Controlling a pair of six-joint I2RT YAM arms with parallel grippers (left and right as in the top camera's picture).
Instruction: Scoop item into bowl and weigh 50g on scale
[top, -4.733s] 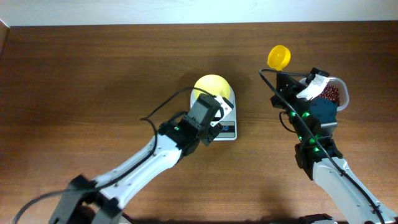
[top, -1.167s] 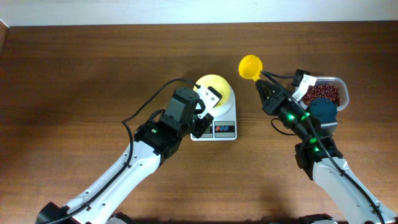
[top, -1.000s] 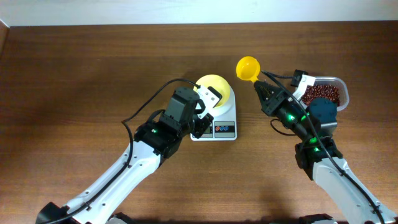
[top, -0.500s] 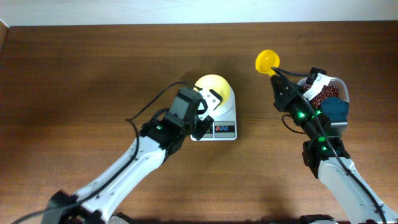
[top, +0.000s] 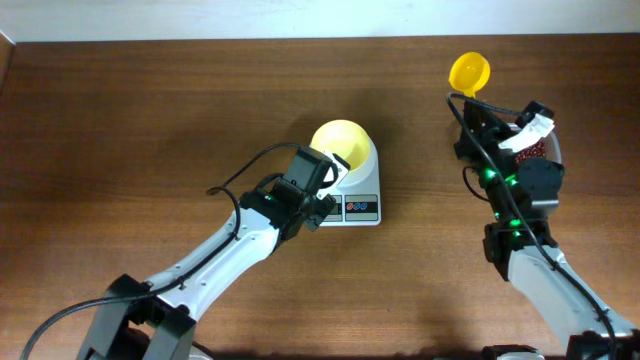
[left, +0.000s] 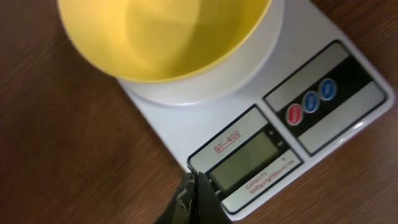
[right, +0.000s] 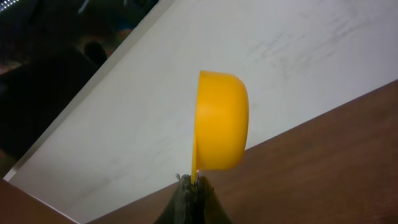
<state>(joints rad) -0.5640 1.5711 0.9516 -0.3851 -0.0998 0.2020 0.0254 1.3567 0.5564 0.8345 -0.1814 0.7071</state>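
The yellow scoop has swung away from beside the bowl and is now hanging well right of the scale, with the right gripper clenching its handle. The bowl is sitting on the scale. The left gripper is hovering pinched shut on nothing at the scale's display corner. The beans are lying in the tub, right of the scale.

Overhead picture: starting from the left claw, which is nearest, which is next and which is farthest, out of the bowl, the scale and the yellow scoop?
1. The scale, right at the left claw.
2. The bowl, on the scale, just behind.
3. The yellow scoop, far off at the back right.
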